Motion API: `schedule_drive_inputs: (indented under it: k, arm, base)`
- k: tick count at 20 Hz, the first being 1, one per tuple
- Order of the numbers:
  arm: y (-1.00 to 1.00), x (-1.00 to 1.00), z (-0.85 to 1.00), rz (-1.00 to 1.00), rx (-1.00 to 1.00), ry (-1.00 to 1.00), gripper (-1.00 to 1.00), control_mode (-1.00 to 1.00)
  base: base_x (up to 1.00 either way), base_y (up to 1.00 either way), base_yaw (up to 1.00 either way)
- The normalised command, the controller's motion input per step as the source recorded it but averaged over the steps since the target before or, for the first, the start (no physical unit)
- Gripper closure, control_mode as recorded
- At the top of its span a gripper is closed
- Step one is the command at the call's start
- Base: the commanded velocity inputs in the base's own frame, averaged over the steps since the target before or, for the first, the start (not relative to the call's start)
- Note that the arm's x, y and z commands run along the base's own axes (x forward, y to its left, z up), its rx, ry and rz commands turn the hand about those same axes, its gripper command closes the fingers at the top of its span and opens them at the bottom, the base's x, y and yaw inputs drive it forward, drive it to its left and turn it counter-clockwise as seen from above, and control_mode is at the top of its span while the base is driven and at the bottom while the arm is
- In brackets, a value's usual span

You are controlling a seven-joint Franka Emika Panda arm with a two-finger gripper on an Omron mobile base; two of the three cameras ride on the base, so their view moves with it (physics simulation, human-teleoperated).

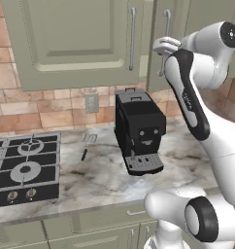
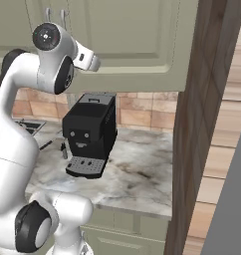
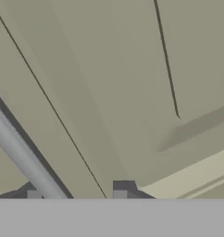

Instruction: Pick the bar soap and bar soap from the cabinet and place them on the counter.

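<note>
close against the claw (image 3: 77, 194), a silver bar handle (image 3: 21, 157) runs diagonally across the hand view and passes between the two dark fingertips (image 3: 119, 193), its long axis lying along the sage-green door of the cabinet (image 1: 75, 44). the tips stand a little apart with the bar between them, but whether they press on it or have let go i cannot tell. from the left base view the claw sits high up at the right-hand door's handle (image 1: 164, 44), with the neighbouring door's handle (image 1: 133, 39) just beside it.

the left door looks shut and the right one slightly open, so the two bars of soap are presumably behind them, beyond the claw; neither is visible. my reading is that the door must swing out further toward the robot before anything can be reached, and the pull runs straight back from the handle.

well below the claw, the table (image 1: 100, 180) carries a black coffee machine (image 1: 139, 129), with bare stone to either side for setting things down. a tall brown wall edge (image 2: 192, 124) closes off one side.
</note>
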Motion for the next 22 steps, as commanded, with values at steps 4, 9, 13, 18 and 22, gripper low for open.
schedule_drive_inputs:
  k: [4, 9, 13, 18, 22]
  arm:
    - [-0.51, -0.26, 0.00, 0.00, 0.06, 0.00, 1.00, -1.00]
    - [-0.56, -0.25, 0.00, 0.00, 0.06, 0.00, 1.00, -1.00]
    - [-0.59, -0.24, 0.00, 0.00, 0.07, 0.00, 1.00, -1.00]
    - [-0.60, -0.24, 0.00, 0.00, 0.08, 0.00, 1.00, -1.00]
    - [-0.59, -0.23, 0.00, 0.00, 0.07, 0.00, 1.00, -1.00]
  base:
    - [0.00, 0.00, 0.00]
    - [0.00, 0.00, 0.00]
    - [0.00, 0.00, 0.00]
    - [0.00, 0.00, 0.00]
    - [0.00, 0.00, 0.00]
